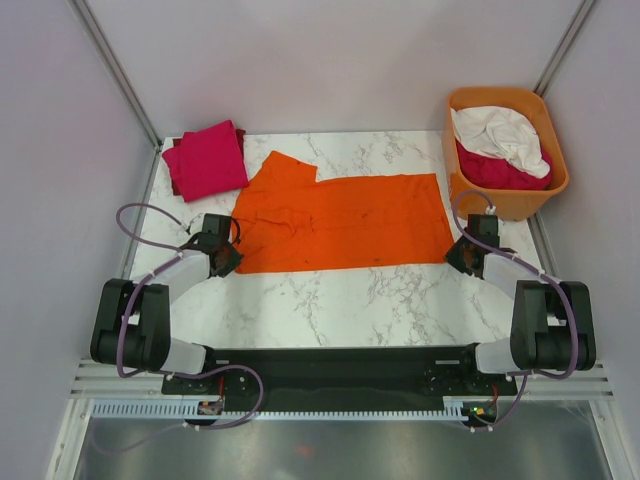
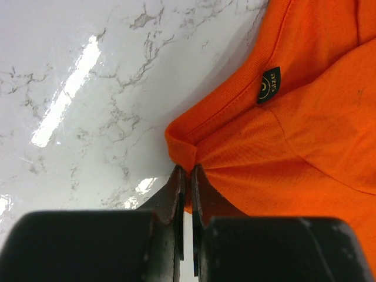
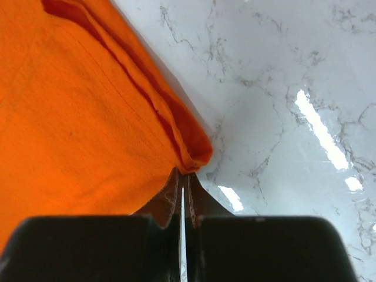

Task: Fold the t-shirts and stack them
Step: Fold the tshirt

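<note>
The 2 grippers are pinched shut on the orange t-shirt (image 1: 345,220) spread across mid-table, the left gripper (image 2: 187,171) on its neck-end near corner and the right gripper (image 3: 183,176) on its hem corner, so a pull looks about to start; next, both corners likely need pulling together toward the near table edge, the shirt staying flat.

Near strip free, far corners taken
I have bare table (image 1: 330,300) nearside of the orange shirt (image 1: 350,220); tub (image 1: 462,185) blocks far right, folded pink shirt (image 1: 210,160) far left.
</note>
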{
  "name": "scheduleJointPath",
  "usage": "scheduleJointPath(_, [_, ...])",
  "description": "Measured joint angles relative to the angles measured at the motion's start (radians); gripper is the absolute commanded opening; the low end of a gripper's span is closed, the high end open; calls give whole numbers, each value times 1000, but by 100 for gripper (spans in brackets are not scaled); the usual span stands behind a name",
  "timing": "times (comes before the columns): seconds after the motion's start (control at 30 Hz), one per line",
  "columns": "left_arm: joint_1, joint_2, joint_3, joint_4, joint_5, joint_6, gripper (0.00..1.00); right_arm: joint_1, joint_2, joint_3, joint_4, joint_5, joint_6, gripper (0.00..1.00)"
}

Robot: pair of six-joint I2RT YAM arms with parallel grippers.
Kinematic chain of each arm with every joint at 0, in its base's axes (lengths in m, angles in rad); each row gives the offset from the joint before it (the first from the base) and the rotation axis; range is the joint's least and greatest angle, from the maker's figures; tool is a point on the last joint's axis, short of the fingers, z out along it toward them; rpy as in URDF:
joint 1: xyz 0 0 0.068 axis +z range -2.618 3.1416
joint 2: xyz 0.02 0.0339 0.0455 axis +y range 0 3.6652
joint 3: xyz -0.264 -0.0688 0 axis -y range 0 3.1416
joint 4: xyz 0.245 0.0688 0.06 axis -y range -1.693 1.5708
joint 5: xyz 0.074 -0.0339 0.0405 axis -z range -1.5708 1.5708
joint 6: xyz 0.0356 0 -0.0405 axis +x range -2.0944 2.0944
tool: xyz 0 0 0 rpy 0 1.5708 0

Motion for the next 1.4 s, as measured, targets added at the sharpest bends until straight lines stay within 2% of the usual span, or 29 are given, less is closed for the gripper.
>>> scheduleJointPath(0.2, [0, -11, -5, -2, 2, 0, 2, -9, -2, -2, 1, -15, 0, 0])
scheduleJointPath(0.37, [0, -108, -67, -29, 25, -19, 2, -10, -85, -40, -43, -25, 5, 0])
scheduleJointPath(0.63, [0, -364, -137, -141, 109, -96, 2, -17, -311, -52, -196, -45, 28, 0])
scheduleJointPath(0.87, [0, -616, -185, -322, 133, -138, 2, -47, -513, -52, -376, -57, 29, 0])
scheduleJointPath(1.0, [-15, -719, -188, -409, 138, -172, 10, -53, -591, -51, -476, -71, 44, 0])
scheduleJointPath(1.03, [-22, -728, -188, -423, 141, -180, 33, -53, -617, -51, -507, -72, 54, 2])
scheduleJointPath(1.07, [-32, -734, -188, -438, 142, -188, 48, -55, -646, -51, -536, -72, 63, 13])
scheduleJointPath(1.1, [-41, -735, -188, -450, 146, -196, 65, -55, -676, -50, -561, -72, 74, 62])
scheduleJointPath(1.13, [-51, -734, -188, -462, 152, -206, 88, -55, -698, -49, -579, -72, 79, 84])
scheduleJointPath(1.17, [-60, -734, -188, -473, 161, -214, 97, -56, -721, -45, -602, -72, 89, 98])
scheduleJointPath(1.2, [-70, -734, -188, -482, 171, -225, 100, -57, -737, -37, -623, -72, 90, 98])
scheduleJointPath(1.3, [-88, -750, -145, -552, 180, -229, 99, -59, -739, 12, -665, -72, 90, 98])
scheduleJointPath(1.4, [-90, -767, -19, -587, 144, -207, 98, -60, -703, 87, -679, -51, 80, 98])
